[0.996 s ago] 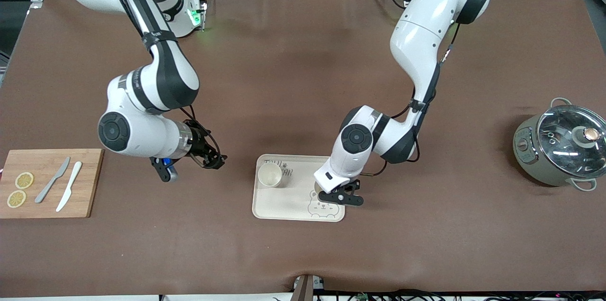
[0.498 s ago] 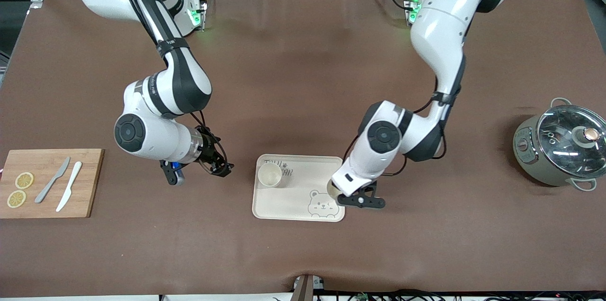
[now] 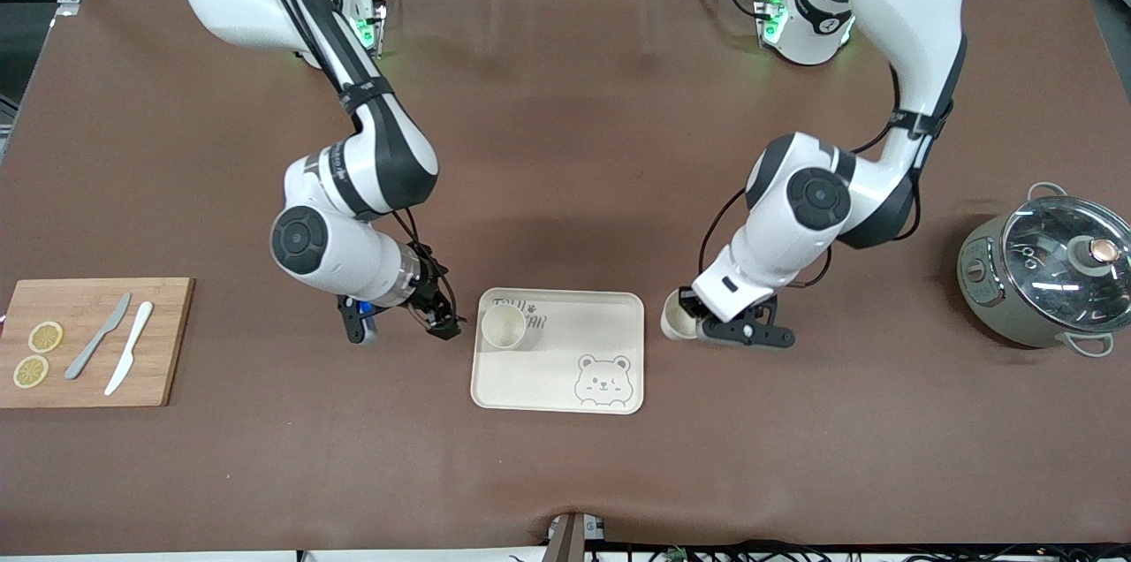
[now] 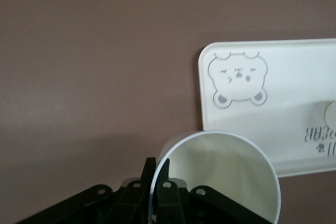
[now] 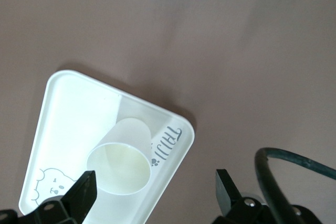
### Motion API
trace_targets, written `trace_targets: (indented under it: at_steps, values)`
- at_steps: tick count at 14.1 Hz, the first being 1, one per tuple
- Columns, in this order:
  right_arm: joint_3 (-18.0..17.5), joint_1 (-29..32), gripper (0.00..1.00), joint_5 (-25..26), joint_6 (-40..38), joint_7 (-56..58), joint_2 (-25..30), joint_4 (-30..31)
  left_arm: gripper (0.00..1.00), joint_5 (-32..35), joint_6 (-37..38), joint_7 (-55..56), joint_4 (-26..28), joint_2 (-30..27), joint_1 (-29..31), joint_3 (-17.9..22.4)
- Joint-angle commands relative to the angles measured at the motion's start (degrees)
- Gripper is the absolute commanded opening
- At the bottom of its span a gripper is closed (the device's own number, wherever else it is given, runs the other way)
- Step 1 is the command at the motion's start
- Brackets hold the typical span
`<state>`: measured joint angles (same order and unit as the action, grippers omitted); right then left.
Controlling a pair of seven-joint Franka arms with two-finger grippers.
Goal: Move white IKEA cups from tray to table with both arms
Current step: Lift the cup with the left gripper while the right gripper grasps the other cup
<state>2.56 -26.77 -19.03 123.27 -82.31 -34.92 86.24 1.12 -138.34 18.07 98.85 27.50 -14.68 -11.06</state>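
One white cup (image 3: 503,326) stands upright on the cream bear-printed tray (image 3: 565,359), in the corner toward the right arm and the robots; it also shows in the right wrist view (image 5: 122,163). My right gripper (image 3: 442,325) is open and empty just beside that corner of the tray (image 5: 73,114), its fingers (image 5: 86,184) spread wide. My left gripper (image 3: 686,316) is shut on the rim of the second white cup (image 3: 673,325), held well above the table just off the tray's edge toward the left arm's end. In the left wrist view the fingers (image 4: 167,174) pinch the cup's wall (image 4: 226,177), with the tray (image 4: 294,108) past it.
A wooden cutting board (image 3: 163,341) with two knives and two lemon slices lies at the right arm's end. A grey pot with a glass lid (image 3: 1051,275) stands at the left arm's end.
My left gripper has carried its cup from over the tray's bear corner off the tray toward the left arm's end. My right gripper has moved closer to the tray.
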Motion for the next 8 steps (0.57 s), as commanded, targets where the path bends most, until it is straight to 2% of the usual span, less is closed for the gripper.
trace_targets:
  at_steps: [1,3,6,8]
  values:
    - [0.5,-2.1,1.00,-0.4,2.4,-2.7,-2.3,-1.7,0.00,-0.5,-4.0,-0.9,11.7,-8.2,1.5,-0.7]
    - [0.6,-3.5,1.00,1.0,4.2,-2.8,-3.3,-1.8,0.00,-0.5,-10.0,-2.8,18.1,-10.7,3.9,-1.3]
    - [0.6,-4.2,1.00,3.8,4.7,-6.6,-4.7,-2.0,0.00,-0.5,-13.6,-6.7,23.9,-12.6,10.2,-3.9]
    - [0.6,-4.6,1.00,6.0,4.8,-7.2,-5.5,-2.1,0.00,-0.8,-13.9,-9.0,24.5,-13.0,17.2,-9.0]
